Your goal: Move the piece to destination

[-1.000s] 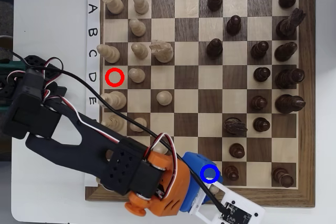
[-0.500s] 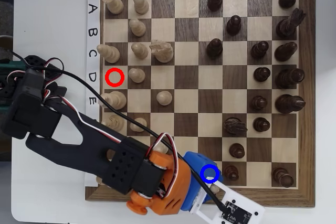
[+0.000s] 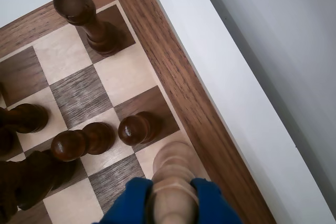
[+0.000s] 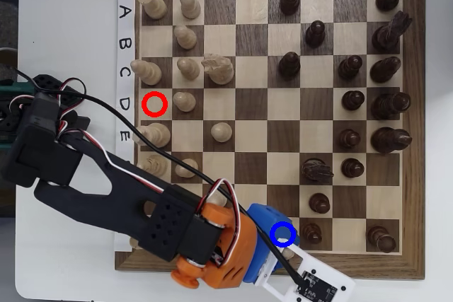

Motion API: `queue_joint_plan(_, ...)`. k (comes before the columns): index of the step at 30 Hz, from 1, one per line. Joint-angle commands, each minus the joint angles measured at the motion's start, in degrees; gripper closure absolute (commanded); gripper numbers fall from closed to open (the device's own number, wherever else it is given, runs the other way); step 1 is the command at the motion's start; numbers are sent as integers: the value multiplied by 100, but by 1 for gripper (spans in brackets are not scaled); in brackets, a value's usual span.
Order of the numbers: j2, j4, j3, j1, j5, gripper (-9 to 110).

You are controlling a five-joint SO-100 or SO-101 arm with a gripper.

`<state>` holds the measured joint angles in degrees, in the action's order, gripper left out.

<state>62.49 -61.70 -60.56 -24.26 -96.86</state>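
In the overhead view the chessboard [image 4: 269, 122] lies on the worktop [image 4: 67, 33], and the arm [image 4: 106, 189] reaches in from the left across the board's lower left corner. The tool [image 4: 272, 235] sits over the bottom row, where the ring [image 4: 283, 234] marking the destination lies, just left of a pawn [image 4: 312, 231]. In the wrist view the piece [image 3: 173, 182] stands between the tool's fingers [image 3: 128, 203] beside the board's edge, with the pawn just beyond it and a rook [image 3: 84, 17] in the far corner.
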Motion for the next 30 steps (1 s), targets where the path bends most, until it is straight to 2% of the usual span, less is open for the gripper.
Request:
queue_joint_plan(1,554,149,9,35,-193,101)
queue_joint_plan(7,545,9,18,53,-448,101)
queue_joint_plan(20,844,9,53,193,-615,88)
queue_joint_plan(26,967,-105,35,290,-422,77)
queue_joint_plan(30,1028,-105,35,299,-369,76)
